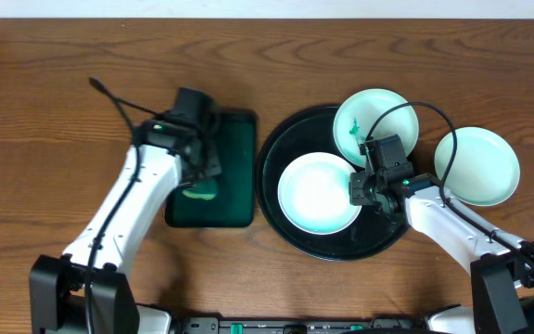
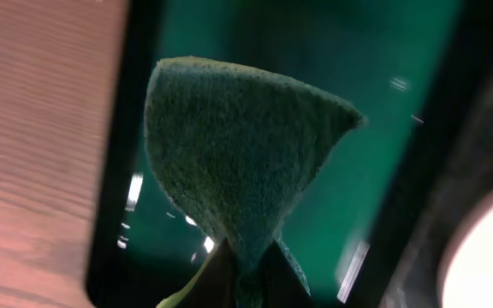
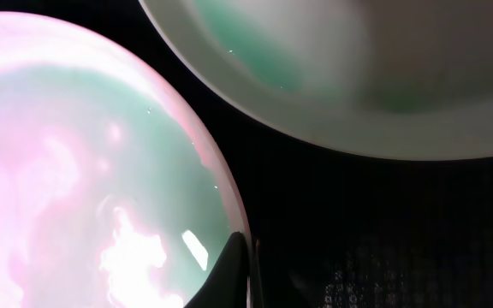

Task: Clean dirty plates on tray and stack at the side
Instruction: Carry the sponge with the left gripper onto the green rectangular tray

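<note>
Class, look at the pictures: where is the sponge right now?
The sponge is left of centre in the overhead view, pinched in the left hand above the green tray, left of the black tray.

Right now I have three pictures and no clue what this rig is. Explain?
Two robot arms at a wooden table. One picture looks down from overhead; the other two come from cameras on the wrists. The left gripper is shut on a green sponge above a small green tray. The right gripper is closed at the rim of the middle plate, apparently pinching it, in the round black tray. A second plate, smeared green, lies at that tray's rim; a third plate rests on the table beside it.
</note>
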